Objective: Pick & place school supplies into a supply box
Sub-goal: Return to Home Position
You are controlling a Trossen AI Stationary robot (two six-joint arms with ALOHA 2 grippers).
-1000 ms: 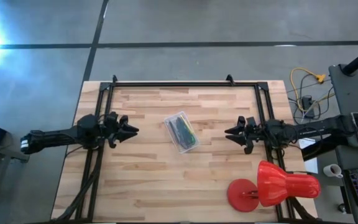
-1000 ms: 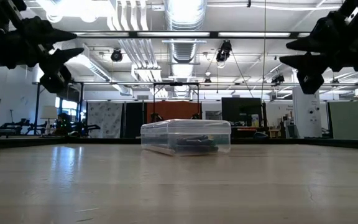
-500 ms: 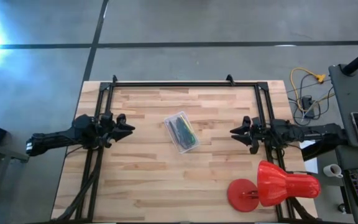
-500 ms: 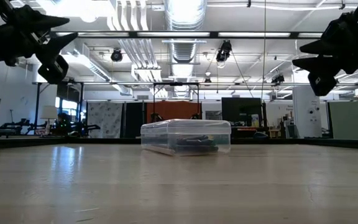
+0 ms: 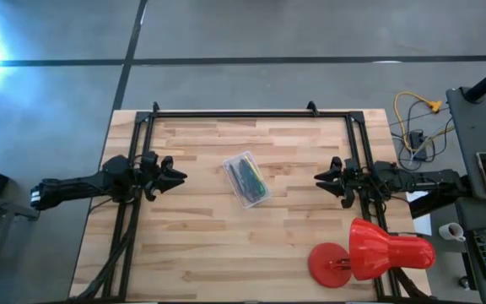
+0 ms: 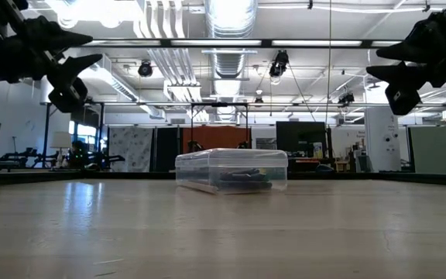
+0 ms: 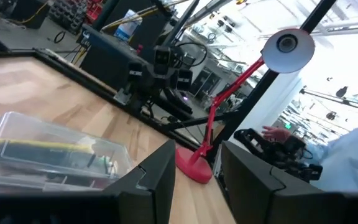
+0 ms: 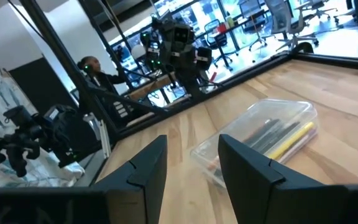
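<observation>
The clear supply box (image 5: 246, 178) rests flat on its base in the middle of the wooden table, lid on, with pens, a yellow marker and other school supplies inside; it also shows in the low view (image 6: 231, 170), the left wrist view (image 7: 48, 152) and the right wrist view (image 8: 260, 137). My left gripper (image 5: 180, 177) hovers open above the table, left of the box, fingers pointing at it. My right gripper (image 5: 317, 179) hovers open on the box's right, also pointing toward it. Both hold nothing.
A big red lamp (image 5: 369, 251) stands on the table's near right corner. A black metal frame (image 5: 251, 113) runs along the far edge and both sides. Bare wood lies between each gripper and the box. People show in the room beyond.
My right gripper has drawn back toward the table's right edge, away from the box. My left gripper pulled slightly toward the left edge, then came back toward the box. The box has stayed where it was.
</observation>
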